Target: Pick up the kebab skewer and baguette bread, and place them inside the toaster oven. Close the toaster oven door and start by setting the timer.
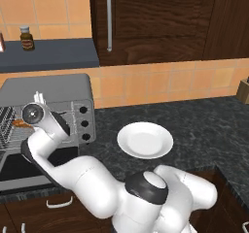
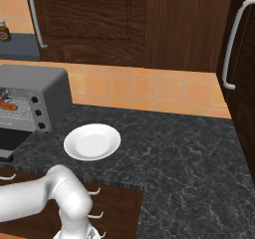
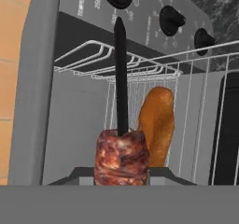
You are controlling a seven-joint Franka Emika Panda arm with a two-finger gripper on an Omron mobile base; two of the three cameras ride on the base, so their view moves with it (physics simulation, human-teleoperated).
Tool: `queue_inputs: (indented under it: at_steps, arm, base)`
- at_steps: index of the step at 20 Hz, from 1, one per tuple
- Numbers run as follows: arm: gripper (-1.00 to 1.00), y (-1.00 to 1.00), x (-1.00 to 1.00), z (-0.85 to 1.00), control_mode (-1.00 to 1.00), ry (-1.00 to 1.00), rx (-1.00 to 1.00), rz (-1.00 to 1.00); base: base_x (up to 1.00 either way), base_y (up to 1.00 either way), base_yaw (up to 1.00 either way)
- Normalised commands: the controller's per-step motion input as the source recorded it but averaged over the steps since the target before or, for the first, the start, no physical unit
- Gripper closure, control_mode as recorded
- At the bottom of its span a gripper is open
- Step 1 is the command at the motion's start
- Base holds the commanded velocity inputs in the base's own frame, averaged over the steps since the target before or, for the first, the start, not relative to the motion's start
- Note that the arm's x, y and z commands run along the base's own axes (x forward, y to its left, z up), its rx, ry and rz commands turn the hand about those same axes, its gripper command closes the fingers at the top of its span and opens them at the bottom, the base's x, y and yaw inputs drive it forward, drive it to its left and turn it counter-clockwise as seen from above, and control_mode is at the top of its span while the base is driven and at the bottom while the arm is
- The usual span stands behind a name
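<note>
Nearest the hand camera sits a dark red and brown chunk of the kebab skewer (image 3: 121, 157), pinched between the two dark finger tips of the gripper (image 3: 121, 174), whose jaws stand narrow and closed on the meat. From that chunk the skewer's thin stick, dark in this view, runs straight away toward the wire racks (image 3: 140, 62) of the toaster oven (image 1: 53, 93). Just right of the stick, the baguette bread (image 3: 158, 125) lies inside the oven cavity, orange-brown and round-ended, on the wire shelf. Beyond the racks, the three black knobs (image 3: 170, 20) line the grey control panel.

In the left base view the white arm (image 1: 73, 171) bends leftward from the lower right, its wrist in front of the oven's open mouth at the left edge of the scene. A bit of orange-brown shows on the rack just left of the wrist. The toaster oven door (image 1: 29, 171) hangs down and open below the cavity, its dark glass facing the room. Above the oven, a small jar (image 1: 26, 38) stands on a dark shelf (image 1: 58, 52).

Right of the oven, a white plate (image 1: 145, 140) rests on the dark speckled counter (image 2: 189, 153), near the oven but apart from it. Dark wood cabinets (image 2: 149, 24) with pale handles hang on the orange tiled wall.
</note>
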Motion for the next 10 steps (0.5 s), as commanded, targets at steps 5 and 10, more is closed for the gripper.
queue_inputs:
  at_steps: [5,10]
  arm:
    - [1.00,0.18,-0.35,-0.05,-1.00,0.10,0.11,-0.21]
    - [1.00,0.31,-0.40,-0.38,-1.00,0.11,0.00,-0.14]
  base:
    - [0.00,0.00,0.00]
    - [0.00,0.00,0.00]
